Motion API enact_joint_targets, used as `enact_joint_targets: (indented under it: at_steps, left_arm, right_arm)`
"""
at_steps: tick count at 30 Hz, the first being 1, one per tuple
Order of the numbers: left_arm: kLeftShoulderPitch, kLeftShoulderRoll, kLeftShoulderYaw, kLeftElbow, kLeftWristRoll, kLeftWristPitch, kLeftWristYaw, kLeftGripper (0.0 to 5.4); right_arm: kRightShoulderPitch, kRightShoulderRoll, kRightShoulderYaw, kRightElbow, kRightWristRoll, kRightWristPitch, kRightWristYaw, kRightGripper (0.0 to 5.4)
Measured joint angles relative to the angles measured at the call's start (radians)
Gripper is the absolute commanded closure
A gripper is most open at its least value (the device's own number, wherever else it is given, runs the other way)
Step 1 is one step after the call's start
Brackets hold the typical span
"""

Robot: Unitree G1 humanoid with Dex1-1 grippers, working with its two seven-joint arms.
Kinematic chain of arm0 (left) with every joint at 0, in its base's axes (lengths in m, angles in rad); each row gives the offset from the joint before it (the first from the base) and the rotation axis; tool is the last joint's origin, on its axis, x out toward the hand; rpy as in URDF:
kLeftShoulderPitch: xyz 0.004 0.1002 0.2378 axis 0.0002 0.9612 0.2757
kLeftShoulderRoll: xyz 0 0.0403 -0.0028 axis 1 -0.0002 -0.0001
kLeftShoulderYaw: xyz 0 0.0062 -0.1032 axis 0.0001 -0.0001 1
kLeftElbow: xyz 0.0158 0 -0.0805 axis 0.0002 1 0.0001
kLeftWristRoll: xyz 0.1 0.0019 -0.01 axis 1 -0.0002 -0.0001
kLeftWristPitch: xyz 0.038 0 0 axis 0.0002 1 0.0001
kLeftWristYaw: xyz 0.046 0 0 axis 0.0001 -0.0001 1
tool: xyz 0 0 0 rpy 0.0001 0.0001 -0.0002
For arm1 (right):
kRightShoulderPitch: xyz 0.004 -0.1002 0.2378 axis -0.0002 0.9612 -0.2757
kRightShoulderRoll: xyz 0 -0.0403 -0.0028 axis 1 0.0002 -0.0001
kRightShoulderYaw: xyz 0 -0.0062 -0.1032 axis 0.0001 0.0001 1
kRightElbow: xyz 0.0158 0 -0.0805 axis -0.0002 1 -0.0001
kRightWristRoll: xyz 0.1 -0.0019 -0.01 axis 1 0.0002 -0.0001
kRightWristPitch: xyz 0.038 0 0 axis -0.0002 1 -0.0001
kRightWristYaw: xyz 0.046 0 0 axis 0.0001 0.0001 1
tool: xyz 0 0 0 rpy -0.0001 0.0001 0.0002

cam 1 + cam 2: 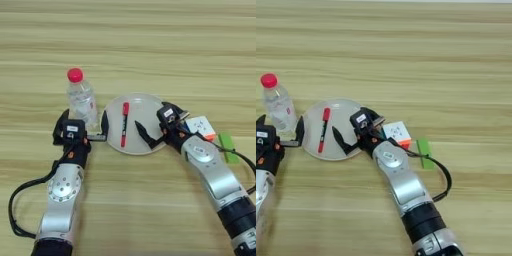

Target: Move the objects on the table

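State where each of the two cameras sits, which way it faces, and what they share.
Left eye view: on the head, facing down on the table; both arms show, left tool open around the bottle.
Right eye view: same head, further right; right tool open over the plate.
Shared: pen, cube, green block.

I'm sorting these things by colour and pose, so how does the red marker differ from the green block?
The red marker pen is slim and rod-shaped; the green block is flat and rectangular. The marker lies on the white plate; the block lies on the bare table, right of the puzzle cube. The marker lies left of the right gripper, the block right of it. Neither is gripped.
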State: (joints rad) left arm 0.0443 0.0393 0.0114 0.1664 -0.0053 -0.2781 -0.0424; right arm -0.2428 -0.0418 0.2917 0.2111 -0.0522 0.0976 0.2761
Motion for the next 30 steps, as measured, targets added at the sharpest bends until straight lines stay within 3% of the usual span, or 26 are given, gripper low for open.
enact_joint_targets:
  at_steps: [16,22,30]
  left_arm:
    - [0.003,0.000,0.001,-0.005,0.000,0.001,0.000,0.00]
    - [0.006,0.000,0.001,-0.009,0.000,0.006,0.002,0.00]
    - [0.007,0.000,0.001,-0.011,0.000,0.009,0.002,0.00]
  right_arm:
    - [-0.004,0.010,0.032,0.036,-0.019,0.000,0.043,0.02]
    - [-0.008,0.028,0.006,0.061,0.019,0.064,0.060,0.02]
    - [-0.002,0.027,0.013,0.016,0.022,0.136,0.079,0.02]
